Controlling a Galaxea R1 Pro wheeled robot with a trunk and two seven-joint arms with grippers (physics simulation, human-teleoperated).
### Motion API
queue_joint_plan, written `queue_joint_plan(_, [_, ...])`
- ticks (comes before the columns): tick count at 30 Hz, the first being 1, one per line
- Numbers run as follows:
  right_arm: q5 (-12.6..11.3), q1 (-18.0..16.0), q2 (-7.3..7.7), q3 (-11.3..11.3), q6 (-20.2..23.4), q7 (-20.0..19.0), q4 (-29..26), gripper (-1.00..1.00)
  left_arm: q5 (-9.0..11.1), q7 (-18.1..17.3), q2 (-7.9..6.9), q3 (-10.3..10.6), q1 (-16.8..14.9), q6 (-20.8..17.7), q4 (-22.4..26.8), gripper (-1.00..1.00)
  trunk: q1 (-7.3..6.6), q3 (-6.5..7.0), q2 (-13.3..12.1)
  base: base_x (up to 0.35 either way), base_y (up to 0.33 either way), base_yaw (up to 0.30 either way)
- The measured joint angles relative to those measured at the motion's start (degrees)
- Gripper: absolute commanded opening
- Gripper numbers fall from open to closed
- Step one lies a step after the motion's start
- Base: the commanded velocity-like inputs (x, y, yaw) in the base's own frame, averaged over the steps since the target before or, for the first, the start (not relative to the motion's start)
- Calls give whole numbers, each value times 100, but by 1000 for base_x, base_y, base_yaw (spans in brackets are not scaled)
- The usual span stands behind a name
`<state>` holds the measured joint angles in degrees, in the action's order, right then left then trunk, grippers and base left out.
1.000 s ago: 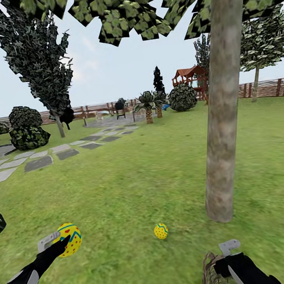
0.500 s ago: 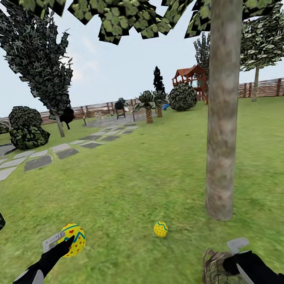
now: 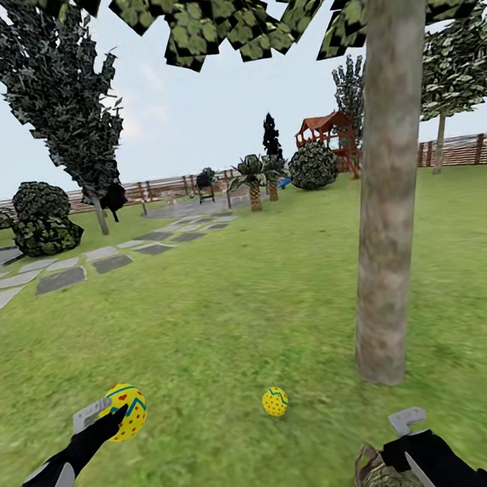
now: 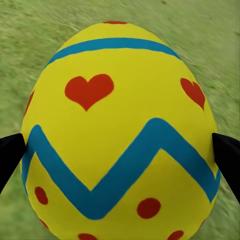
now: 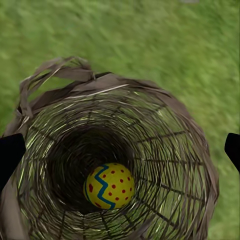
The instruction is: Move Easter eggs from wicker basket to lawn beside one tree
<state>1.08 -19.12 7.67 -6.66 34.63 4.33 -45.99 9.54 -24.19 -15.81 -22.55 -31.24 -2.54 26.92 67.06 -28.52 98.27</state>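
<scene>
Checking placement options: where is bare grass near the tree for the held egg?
Bare lawn lies between the egg on the grass and the tree, and left of that egg toward the left gripper. It is crowded by the basket.

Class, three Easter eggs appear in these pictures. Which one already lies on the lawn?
The small egg lying on the grass left of the tree trunk. Another sits in the left claw; the third lies inside the wicker basket.

Cut off by the bottom edge in the head view: wicker basket [image 3: 381, 480], most of it out of frame. Too small to identify: dark objects [image 3: 205, 181] by the far fence [image 3: 463, 151].
</scene>
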Motion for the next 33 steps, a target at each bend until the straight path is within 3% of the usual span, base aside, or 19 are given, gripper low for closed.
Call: queue_joint_plan(33, [-11, 0, -9, 1, 0, 0, 18, 100, 0, 9, 22, 3, 0, 3, -46, -100, 726, -593, 1324, 1, 0, 0])
